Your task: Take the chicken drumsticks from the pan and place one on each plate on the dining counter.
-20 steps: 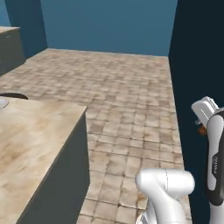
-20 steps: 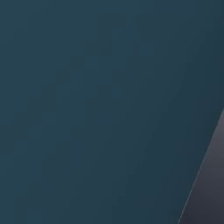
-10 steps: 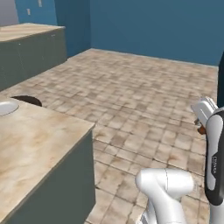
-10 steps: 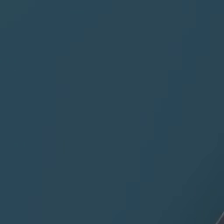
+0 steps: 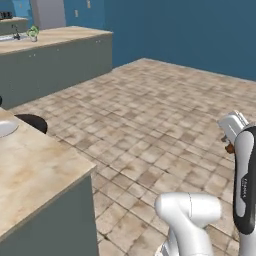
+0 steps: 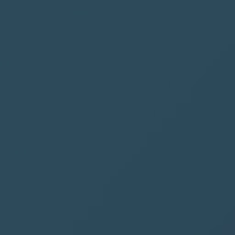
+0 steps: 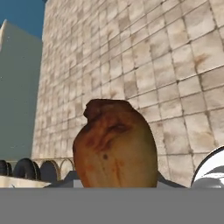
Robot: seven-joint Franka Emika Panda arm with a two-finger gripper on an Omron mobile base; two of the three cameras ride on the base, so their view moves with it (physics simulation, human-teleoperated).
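Swung left since earlier: base cameras, desk (image 5: 35, 165) and plate (image 5: 7, 127) now nearer.
Drumstick (image 7: 114, 146) is held clamped in the gripper (image 7: 114, 183); no lettering can be read.

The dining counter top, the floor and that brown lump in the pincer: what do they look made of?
The dining counter top looks like polished beige marble, going by its cloudy veining, though it could be laminate. The floor appears to be matte stone or ceramic tile, laid in small tan squares with grout lines. The chicken drumstick in the pincer looks like browned cooked meat, with glossy orange-brown mottled skin.
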